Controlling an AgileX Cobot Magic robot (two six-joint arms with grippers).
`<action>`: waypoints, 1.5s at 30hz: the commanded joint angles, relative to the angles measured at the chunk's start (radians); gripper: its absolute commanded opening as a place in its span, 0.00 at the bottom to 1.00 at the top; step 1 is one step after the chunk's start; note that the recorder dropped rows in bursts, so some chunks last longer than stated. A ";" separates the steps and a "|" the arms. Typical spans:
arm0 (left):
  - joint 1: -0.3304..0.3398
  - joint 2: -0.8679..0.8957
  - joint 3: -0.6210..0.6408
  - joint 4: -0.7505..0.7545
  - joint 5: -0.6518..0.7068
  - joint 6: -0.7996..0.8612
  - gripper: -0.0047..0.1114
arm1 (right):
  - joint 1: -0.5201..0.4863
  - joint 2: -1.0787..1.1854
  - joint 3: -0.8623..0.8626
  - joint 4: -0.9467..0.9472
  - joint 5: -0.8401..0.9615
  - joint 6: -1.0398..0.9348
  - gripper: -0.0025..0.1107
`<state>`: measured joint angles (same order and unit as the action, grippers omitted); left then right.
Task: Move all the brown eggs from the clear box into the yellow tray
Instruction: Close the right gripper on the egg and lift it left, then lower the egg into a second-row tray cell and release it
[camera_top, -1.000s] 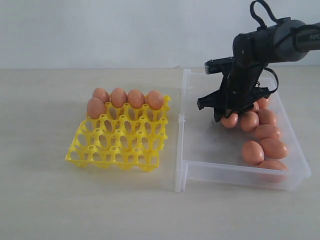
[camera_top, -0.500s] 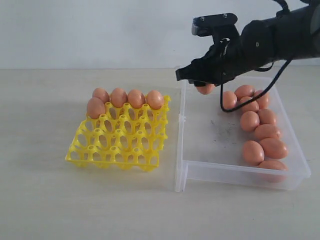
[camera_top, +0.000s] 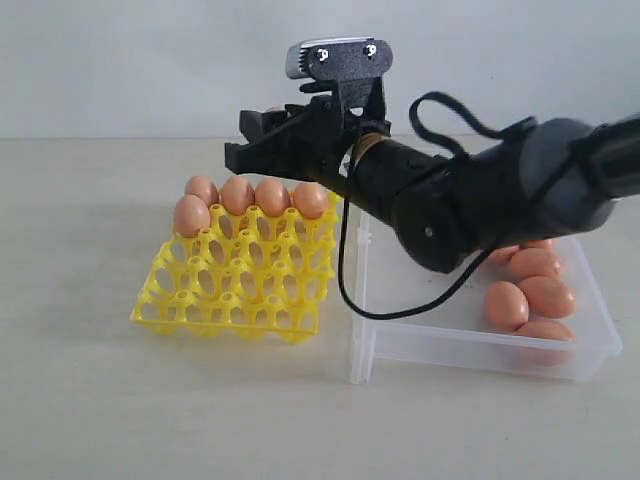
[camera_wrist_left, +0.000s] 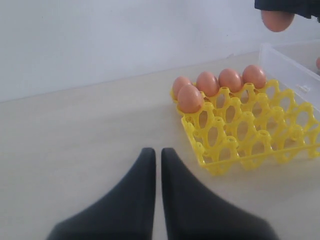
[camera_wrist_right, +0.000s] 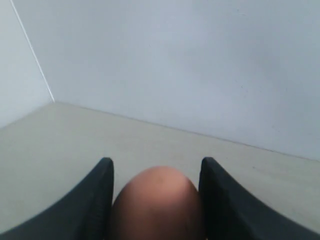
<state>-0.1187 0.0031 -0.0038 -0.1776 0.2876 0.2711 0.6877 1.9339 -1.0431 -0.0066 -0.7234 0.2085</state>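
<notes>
**Egg Held Above the Tray: Placement Hazards**

Your right hand (camera_top: 243, 138) pinches one smooth, oval, orange-brown egg (camera_wrist_right: 157, 205) between its two dark fingers (camera_wrist_right: 97, 200). It hangs in the air above the far row of the square, bright yellow plastic lattice tray (camera_top: 235, 295).

Five seated eggs occupy that tray. Four fill the far row (camera_top: 272, 196), and one sits in the left end cup of the second row (camera_top: 191, 215). More loose eggs (camera_top: 505, 305) lie in the shallow, translucent clear plastic box (camera_top: 360, 345) just beside the tray; the arm hides some of them.

Your left hand (camera_wrist_left: 155, 152) is held well above the counter (camera_top: 80, 380), fingers pressed together, holding nothing.

Expect these faults:

- **Drop from height.** Releasing here likely cracks the shell on a seated egg or a post.
- **Off-centre descent.** The egg may land on a pointed post instead of in a cup.
- **Finger contact.** The next free cup adjoins seated eggs, so spreading fingers may knock them.
- **Cable snag.** The black cable (camera_top: 343, 262) looped under the arm may catch the box wall or shift the tray.
</notes>
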 joint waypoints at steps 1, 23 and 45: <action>-0.006 -0.003 0.004 0.002 -0.004 0.000 0.07 | 0.009 0.101 0.004 -0.012 -0.233 0.018 0.02; -0.006 -0.003 0.004 0.002 -0.004 0.000 0.07 | 0.009 0.402 -0.318 -0.185 -0.050 -0.001 0.02; -0.006 -0.003 0.004 0.002 -0.004 0.000 0.07 | 0.009 0.431 -0.382 -0.193 0.078 -0.001 0.14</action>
<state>-0.1187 0.0031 -0.0038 -0.1776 0.2876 0.2711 0.6968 2.3687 -1.4071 -0.1929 -0.6692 0.2138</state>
